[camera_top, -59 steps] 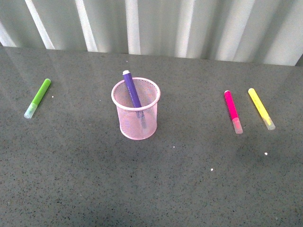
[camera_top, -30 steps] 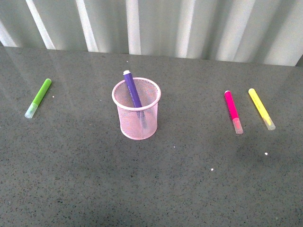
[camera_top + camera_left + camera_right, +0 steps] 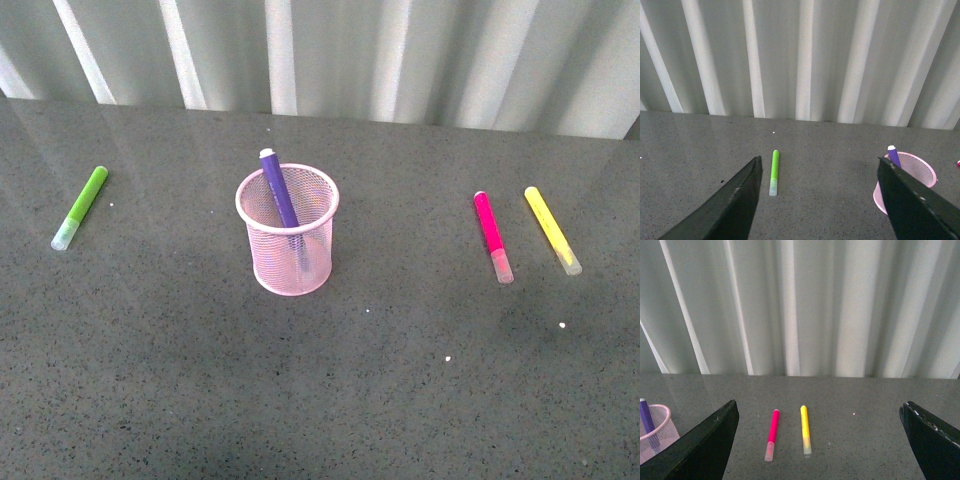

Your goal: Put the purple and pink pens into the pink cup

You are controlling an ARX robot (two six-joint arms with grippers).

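Two pens: the purple pen (image 3: 280,190) stands tilted inside the pink cup (image 3: 288,262), its top end poking above the rim; the pink pen (image 3: 491,232) lies flat on the tabletop (image 3: 320,400), well to the cup's right.
Pink cup: upright, near the middle of the tabletop.
Yellow marker (image 3: 550,228): flat, just beside the pink pen, not touching it.
Green marker (image 3: 80,206): flat, far to the cup's left.
Left gripper (image 3: 819,161): jaws spread wide, holding nothing.
Right gripper (image 3: 818,404): jaws spread wide, holding nothing; pink pen and yellow marker lie ahead of it.
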